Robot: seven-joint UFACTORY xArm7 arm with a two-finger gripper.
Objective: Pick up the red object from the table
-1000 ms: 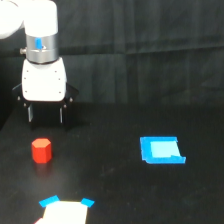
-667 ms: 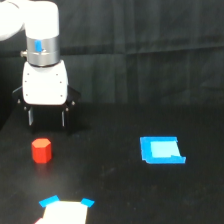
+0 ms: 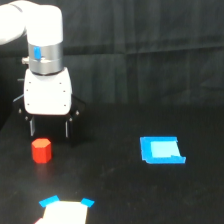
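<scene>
The white arm's pincer (image 3: 49, 129) is hovering at left of frame, fingers apart, above the small red-orange faceted block (image 3: 41, 150) sitting on the matte black counter (image 3: 120, 190). Approach step; next, I'd judge, descending to straddle the block.

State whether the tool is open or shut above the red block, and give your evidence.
Open. The tool's two dark fingers hang apart, nothing between them; the red object stands on the table below.

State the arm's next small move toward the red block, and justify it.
Probably lower the gripper over the red block. Its fingers look spread apart and it hangs just above and behind the block, which sits untouched on the black table.
</scene>
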